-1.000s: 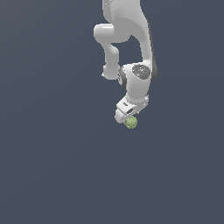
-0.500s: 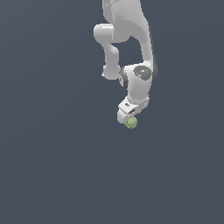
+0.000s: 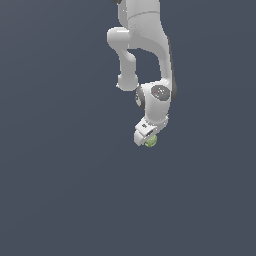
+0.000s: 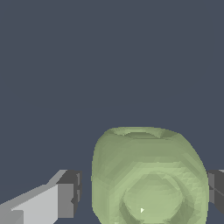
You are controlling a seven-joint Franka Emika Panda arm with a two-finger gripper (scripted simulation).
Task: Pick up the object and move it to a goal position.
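The object [image 3: 150, 141] is a small, rounded, light-green thing lying on the dark floor right at the tip of my white gripper [image 3: 145, 136]. In the wrist view the object [image 4: 148, 175] fills the space between the two fingers. One dark finger pad [image 4: 70, 192] stands a small gap away from its side. The other pad [image 4: 215, 190] sits right against its opposite side, partly cut off by the picture's edge. My gripper [image 4: 143, 192] is open and straddles the object. No goal marker shows in either view.
The floor [image 3: 60, 190] is a plain dark blue-grey surface with nothing else on it. The white arm [image 3: 145, 45] reaches down from the top of the exterior view.
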